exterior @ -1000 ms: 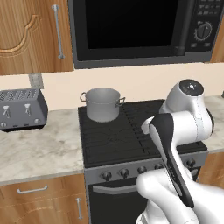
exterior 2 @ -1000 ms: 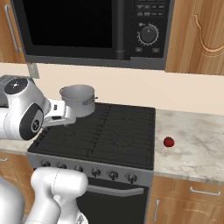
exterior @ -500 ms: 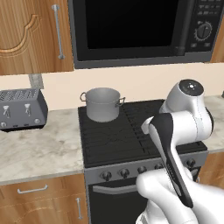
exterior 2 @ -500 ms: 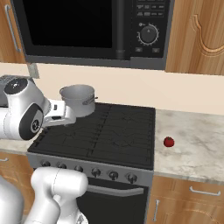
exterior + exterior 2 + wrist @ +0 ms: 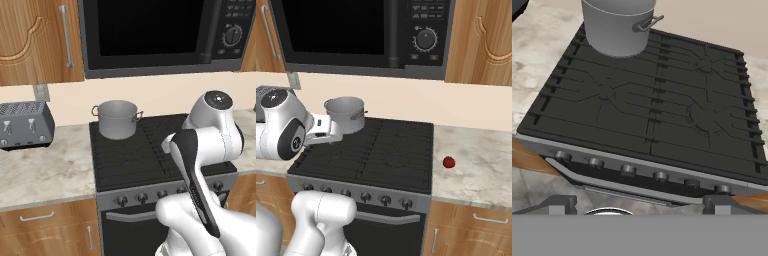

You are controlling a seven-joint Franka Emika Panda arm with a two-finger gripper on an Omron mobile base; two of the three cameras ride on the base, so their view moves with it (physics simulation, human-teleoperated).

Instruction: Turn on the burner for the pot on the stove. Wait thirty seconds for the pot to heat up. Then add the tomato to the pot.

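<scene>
The pot (image 5: 117,119) (image 5: 346,115) (image 5: 617,25), grey metal and lidless, stands on the back left burner of the stove (image 5: 131,156) (image 5: 372,150) (image 5: 654,112). A row of round black knobs (image 5: 628,169) (image 5: 365,196) runs along the stove's front strip. The tomato (image 5: 449,162) lies on the marble counter just right of the stove. In the hand view my gripper (image 5: 640,203) hovers above and in front of the knob strip, looking down on the grates. Its fingertips (image 5: 562,203) stand wide apart, open, with nothing between them.
A grey toaster (image 5: 25,125) sits on the counter left of the stove. A black microwave (image 5: 160,35) (image 5: 366,30) hangs above the stove, with wooden cabinets beside it. Marble counter (image 5: 481,170) stretches to the right, and drawers run under it.
</scene>
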